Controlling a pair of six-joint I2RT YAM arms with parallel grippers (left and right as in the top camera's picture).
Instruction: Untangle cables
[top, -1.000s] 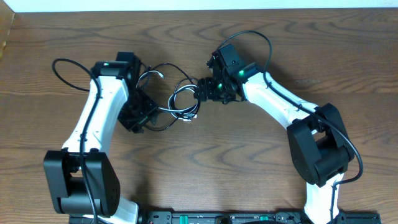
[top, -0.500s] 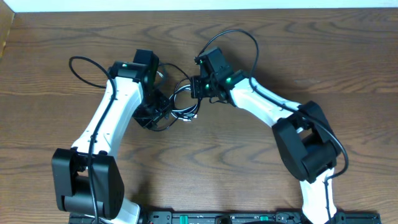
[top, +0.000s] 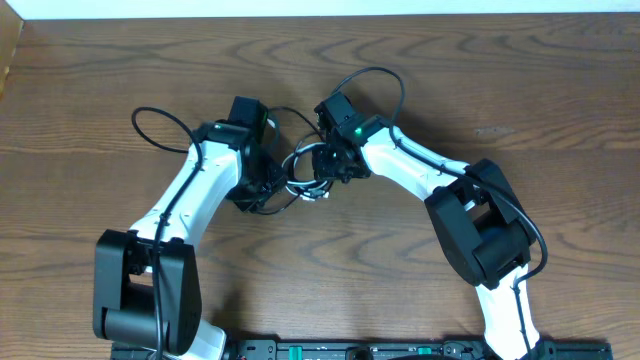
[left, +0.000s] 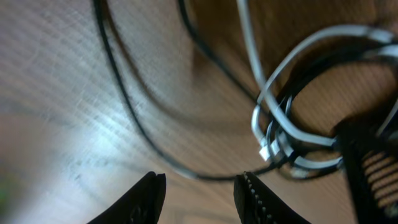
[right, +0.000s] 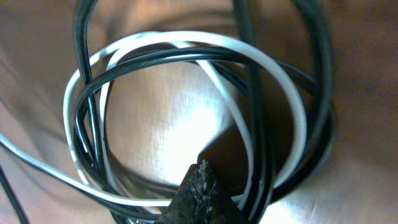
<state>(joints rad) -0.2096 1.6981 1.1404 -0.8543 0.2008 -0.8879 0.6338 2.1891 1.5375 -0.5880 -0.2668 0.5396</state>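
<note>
left gripper (left: 199, 198) hangs open just above the bench (left: 56, 93), nothing between its fingers. right gripper (right: 200, 193) shows one dark tip; open or closed, i cannot tell. under it the white cable (right: 186, 36) and black cable (right: 186, 56) lie coiled together, tangled between the arms

Both arms have swung inward over the counter (top: 500, 80). The left tool (top: 256, 186) has moved right and the right tool (top: 330, 165) slightly down, so they now stand much nearer each other. The loops of the cables (top: 305, 182) have stayed about the same size between them.
</note>
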